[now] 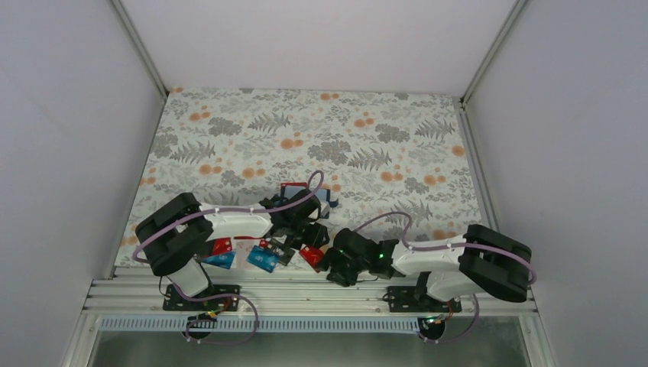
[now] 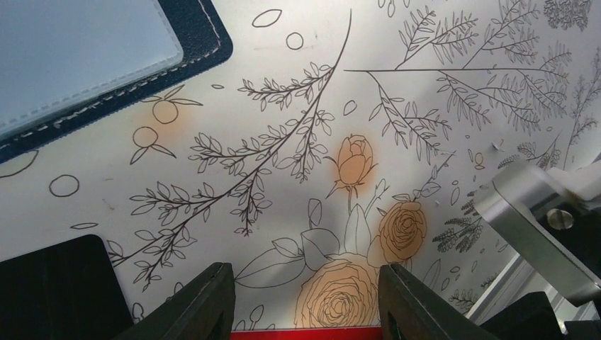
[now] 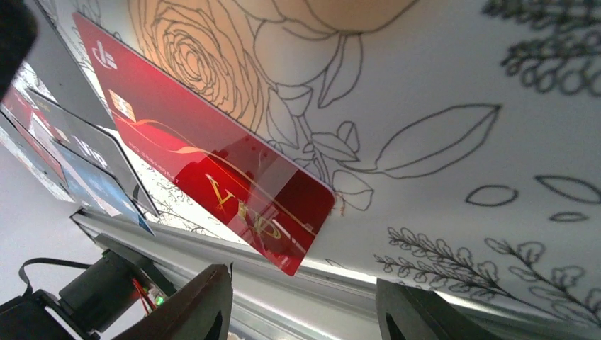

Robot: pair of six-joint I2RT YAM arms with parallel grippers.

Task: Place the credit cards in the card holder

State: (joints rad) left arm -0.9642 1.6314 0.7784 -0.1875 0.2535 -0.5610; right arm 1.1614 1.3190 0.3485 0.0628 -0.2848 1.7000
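Observation:
The card holder [image 2: 106,57] lies open at the top left of the left wrist view, light blue inside with a navy rim; in the top view [image 1: 332,198] the left arm mostly hides it. My left gripper [image 2: 305,283] is open and empty over bare cloth, with a red card's edge [image 2: 305,333] just below its fingertips and a black card [image 2: 57,283] to its left. My right gripper [image 3: 305,290] is open and empty, just short of a red card with gold marks [image 3: 212,156] at the table's near edge. In the top view both grippers [image 1: 313,233] [image 1: 325,260] are close together.
More cards lie along the near edge: red [image 1: 221,246], light blue [image 1: 220,260], light blue [image 1: 264,258], and another red [image 1: 293,186] farther back. The metal rail [image 3: 283,283] runs just under the right gripper. The right arm's wrist [image 2: 538,227] is close beside the left gripper.

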